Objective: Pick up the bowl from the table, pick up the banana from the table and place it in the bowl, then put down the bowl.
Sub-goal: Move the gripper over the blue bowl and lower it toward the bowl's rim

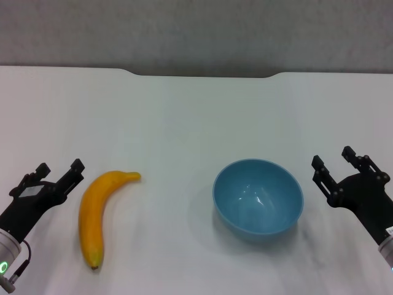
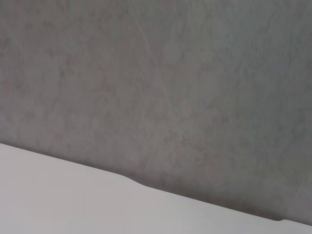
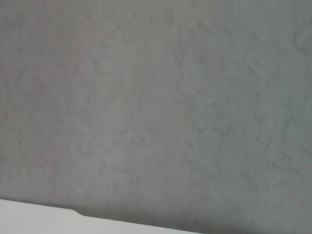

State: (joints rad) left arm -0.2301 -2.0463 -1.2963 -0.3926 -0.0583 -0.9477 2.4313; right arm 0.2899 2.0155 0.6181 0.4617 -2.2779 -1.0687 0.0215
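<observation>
Bowl (image 1: 258, 196) upright on tabletop (image 1: 184, 123); banana (image 1: 98, 212) left of bowl. Right gripper (image 1: 334, 161) just right of bowl, left gripper (image 1: 59, 169) beside banana, jaws apart. Best grip: bowl's near rim.

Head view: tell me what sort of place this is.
Probably a lab test bench, not a kitchen: a bare white table against a plain grey wall, holding only a banana and a blue bowl.
</observation>
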